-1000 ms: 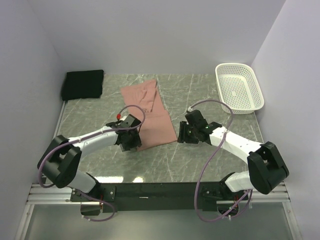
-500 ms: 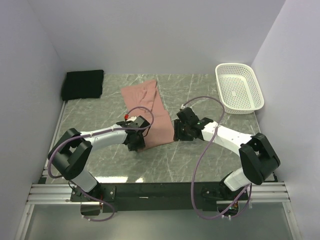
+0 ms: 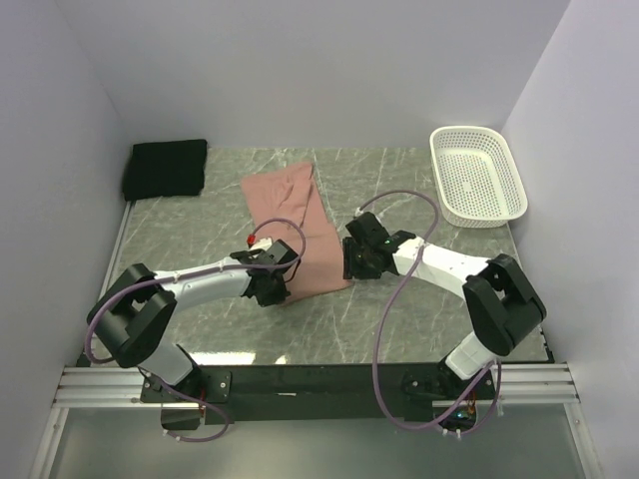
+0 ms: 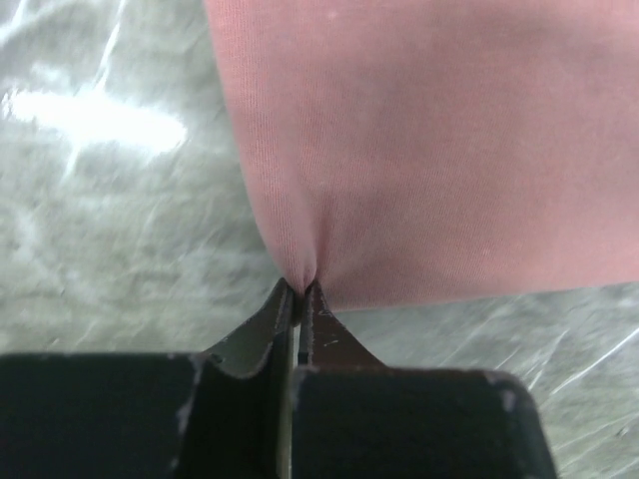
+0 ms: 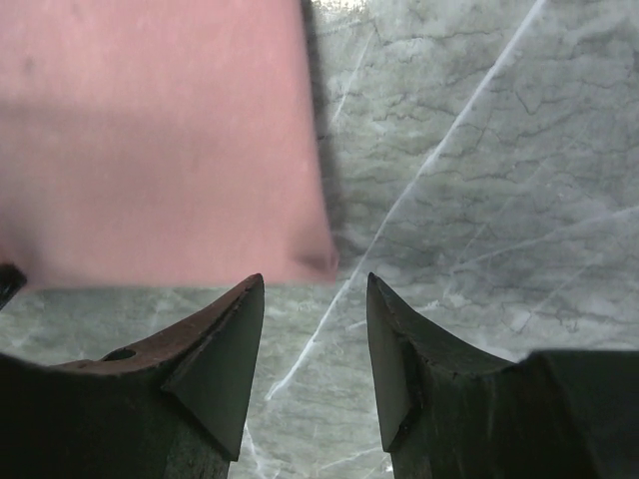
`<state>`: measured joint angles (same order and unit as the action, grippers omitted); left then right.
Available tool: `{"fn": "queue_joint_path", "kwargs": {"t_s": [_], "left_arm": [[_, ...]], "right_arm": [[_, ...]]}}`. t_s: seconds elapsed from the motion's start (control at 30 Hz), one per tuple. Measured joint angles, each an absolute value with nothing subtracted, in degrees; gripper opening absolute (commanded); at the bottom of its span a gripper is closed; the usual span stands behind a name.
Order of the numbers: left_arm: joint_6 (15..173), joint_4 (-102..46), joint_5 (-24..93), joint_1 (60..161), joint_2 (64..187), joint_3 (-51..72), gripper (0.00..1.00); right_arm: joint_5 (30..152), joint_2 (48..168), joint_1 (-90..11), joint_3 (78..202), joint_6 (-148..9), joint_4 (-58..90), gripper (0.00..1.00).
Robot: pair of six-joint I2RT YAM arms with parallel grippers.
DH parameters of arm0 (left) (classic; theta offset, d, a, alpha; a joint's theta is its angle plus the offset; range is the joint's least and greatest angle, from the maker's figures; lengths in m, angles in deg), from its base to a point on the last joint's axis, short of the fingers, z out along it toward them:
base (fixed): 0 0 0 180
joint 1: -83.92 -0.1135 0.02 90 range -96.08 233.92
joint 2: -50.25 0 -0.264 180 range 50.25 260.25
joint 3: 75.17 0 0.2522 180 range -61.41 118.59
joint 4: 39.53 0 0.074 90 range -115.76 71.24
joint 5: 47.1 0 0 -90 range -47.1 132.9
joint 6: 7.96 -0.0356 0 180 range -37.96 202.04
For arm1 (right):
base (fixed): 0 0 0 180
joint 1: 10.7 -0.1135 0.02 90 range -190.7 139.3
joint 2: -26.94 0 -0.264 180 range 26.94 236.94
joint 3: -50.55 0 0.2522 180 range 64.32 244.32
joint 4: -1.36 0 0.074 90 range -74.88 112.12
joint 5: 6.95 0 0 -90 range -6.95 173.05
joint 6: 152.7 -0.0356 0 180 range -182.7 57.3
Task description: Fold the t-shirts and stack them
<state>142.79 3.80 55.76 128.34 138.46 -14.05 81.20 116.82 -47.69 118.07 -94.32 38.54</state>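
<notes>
Lit evenly from overhead; glares white off the marble table (image 4: 95, 120); casts soft shadows; blurs slightly in left wrist view.

The left gripper (image 4: 300, 291), open a second ago, has pinched shut on the near-left corner of the pink t-shirt (image 4: 419, 150). The right gripper (image 5: 313, 287) has slid left to the near-right corner, jaws apart.

- Left arm (image 3: 200, 282): white links, black joints, red tab (image 3: 250, 240) near wrist.
- Right arm (image 3: 444, 267): same white and black.
- Mauve cables (image 3: 376, 349) loop along both.
- Right gripper (image 5: 315, 284): dark, scuffed wedge fingers (image 5: 215, 349).
</notes>
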Motion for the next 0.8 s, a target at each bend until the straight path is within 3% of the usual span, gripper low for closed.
{"fn": "queue_joint_path", "kwargs": {"t_s": [0.8], "left_arm": [[142.98,5.57,54.32,128.65,134.72,-17.20,0.01]], "right_arm": [[79.56,125.28,-51.67,122.60,-96.11,43.92,0.44]]}}
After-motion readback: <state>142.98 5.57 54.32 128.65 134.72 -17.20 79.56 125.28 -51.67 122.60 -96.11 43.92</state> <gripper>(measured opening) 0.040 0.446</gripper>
